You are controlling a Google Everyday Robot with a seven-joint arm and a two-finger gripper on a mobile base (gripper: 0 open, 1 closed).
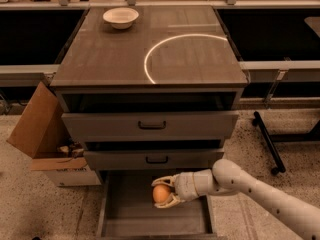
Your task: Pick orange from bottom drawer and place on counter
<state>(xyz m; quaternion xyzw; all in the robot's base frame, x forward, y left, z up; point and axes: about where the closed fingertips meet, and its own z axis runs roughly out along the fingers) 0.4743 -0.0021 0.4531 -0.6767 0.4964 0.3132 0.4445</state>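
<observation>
The orange (pixel 160 193) is held between the fingers of my gripper (pixel 163 193), lifted above the floor of the open bottom drawer (pixel 130 224). The gripper is shut on the orange and my white arm reaches in from the lower right. The counter (pixel 115 54) is the dark brown-grey cabinet top above, with a bright curved arc on its right half.
A white bowl (pixel 120 17) stands at the back left of the counter. Two drawers with black handles (pixel 152 126) sit above the open one, both slightly pulled out. An open cardboard box (pixel 42 134) stands on the floor to the left. A black stand leg (pixel 267 141) lies to the right.
</observation>
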